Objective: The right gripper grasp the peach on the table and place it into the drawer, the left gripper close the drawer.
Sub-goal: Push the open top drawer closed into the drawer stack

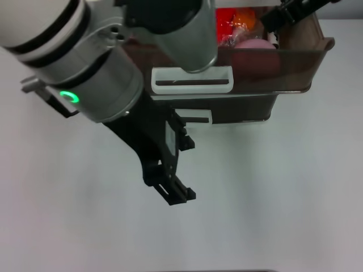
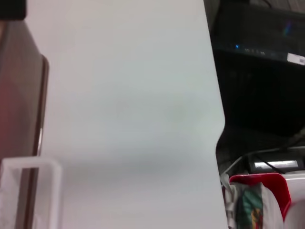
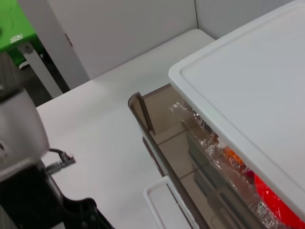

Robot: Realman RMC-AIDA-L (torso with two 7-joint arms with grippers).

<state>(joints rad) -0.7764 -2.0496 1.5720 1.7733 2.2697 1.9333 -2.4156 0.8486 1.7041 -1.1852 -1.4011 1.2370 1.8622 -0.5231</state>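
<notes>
Filling the head view's upper left, the green-lit silver arm carries the left end effector (image 1: 173, 170), fingers parted and grasping nothing, just above the white desk (image 1: 283, 198). Directly beyond it stands the pulled-out drawer (image 1: 295, 62) with its white handle (image 1: 193, 79). Inside lies the peach (image 1: 255, 44) beside glossy wrapped items (image 1: 235, 22). The right end effector (image 1: 289, 11) hovers at the drawer's far corner; whether it is released or clenched cannot be told.

Left wrist view: bare desk, the drawer's brown wall (image 2: 19, 105), the handle.

Right wrist view: the drawer's open interior under a white cabinet top (image 3: 252, 81), wrapped items within.
</notes>
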